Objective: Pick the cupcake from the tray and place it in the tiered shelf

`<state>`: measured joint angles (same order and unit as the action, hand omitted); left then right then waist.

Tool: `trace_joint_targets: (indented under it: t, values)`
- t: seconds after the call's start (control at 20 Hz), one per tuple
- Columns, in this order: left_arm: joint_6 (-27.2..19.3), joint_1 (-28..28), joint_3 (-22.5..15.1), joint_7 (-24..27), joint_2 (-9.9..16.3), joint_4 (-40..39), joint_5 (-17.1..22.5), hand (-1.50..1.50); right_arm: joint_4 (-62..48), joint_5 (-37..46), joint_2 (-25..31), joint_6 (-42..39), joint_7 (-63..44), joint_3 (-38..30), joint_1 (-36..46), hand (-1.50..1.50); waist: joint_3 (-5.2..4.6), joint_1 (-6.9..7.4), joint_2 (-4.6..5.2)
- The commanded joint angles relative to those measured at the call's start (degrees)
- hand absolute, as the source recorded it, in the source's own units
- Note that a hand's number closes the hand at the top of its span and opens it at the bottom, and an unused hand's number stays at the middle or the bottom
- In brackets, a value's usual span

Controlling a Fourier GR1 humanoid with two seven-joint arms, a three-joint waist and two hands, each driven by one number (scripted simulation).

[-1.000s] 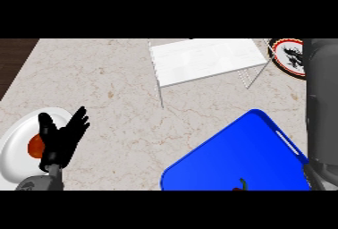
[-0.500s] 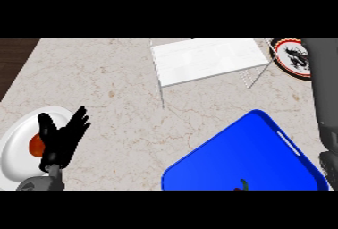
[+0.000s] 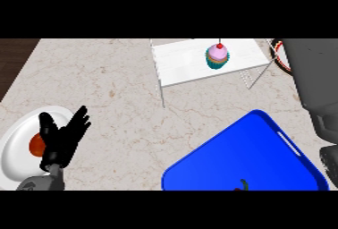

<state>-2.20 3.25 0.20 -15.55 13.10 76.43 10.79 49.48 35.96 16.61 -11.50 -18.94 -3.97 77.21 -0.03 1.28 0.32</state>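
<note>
A cupcake [image 3: 218,57] with pink frosting, a red cherry and a teal wrapper stands upright on the white top of the tiered shelf [image 3: 185,65] at the back. Nothing touches it. The blue tray [image 3: 244,156] lies at the front right; only a small dark and red bit [image 3: 241,186] shows on it at the lower edge. My right forearm [image 3: 314,80] fills the right edge, but its hand shows only in part. My left hand [image 3: 63,138] rests open at the lower left, fingers up.
A white plate [image 3: 16,147] with an orange-red item [image 3: 36,144] lies under my left hand. A red-rimmed plate [image 3: 280,58] peeks out behind the right forearm. The shelf's thin wire legs [image 3: 160,91] reach down onto the marble counter [image 3: 132,80].
The cupcake now stands on the shelf, where none showed before. My right forearm has swung in along the right edge, covering most of the red-rimmed plate, and its black hand still shows in part. The left hand is unmoved.
</note>
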Motion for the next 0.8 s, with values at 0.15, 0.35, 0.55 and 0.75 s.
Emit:
trace_joint_targets:
  t: [0.15, 0.35, 0.55, 0.75]
  values:
    - [-2.2, 1.3, -0.8, 0.4, -2.1, -0.9, -2.5, 0.00, -10.4, 1.9, -0.9, 6.8, 8.5, -1.3, 2.6, 1.50, 0.00, 0.01, 0.09]
    - [-1.9, 0.5, -1.3, -1.0, -2.4, 1.4, -2.4, 0.00, -15.0, 1.4, -0.4, 6.3, 11.3, -2.5, 5.5, 1.50, 0.01, 0.15, 0.05]
    - [1.4, -0.6, 1.3, 1.6, -0.5, -2.1, -0.8, 0.00, -18.0, 2.3, -0.4, 6.5, 12.3, -2.4, 7.7, 1.50, -0.02, 0.17, 0.06]
    - [0.4, -1.1, 1.2, 0.5, -0.5, 0.0, -1.6, 0.00, -20.0, 4.4, 0.0, 7.2, 15.0, -0.8, 6.3, 1.50, -0.01, 0.12, 0.04]
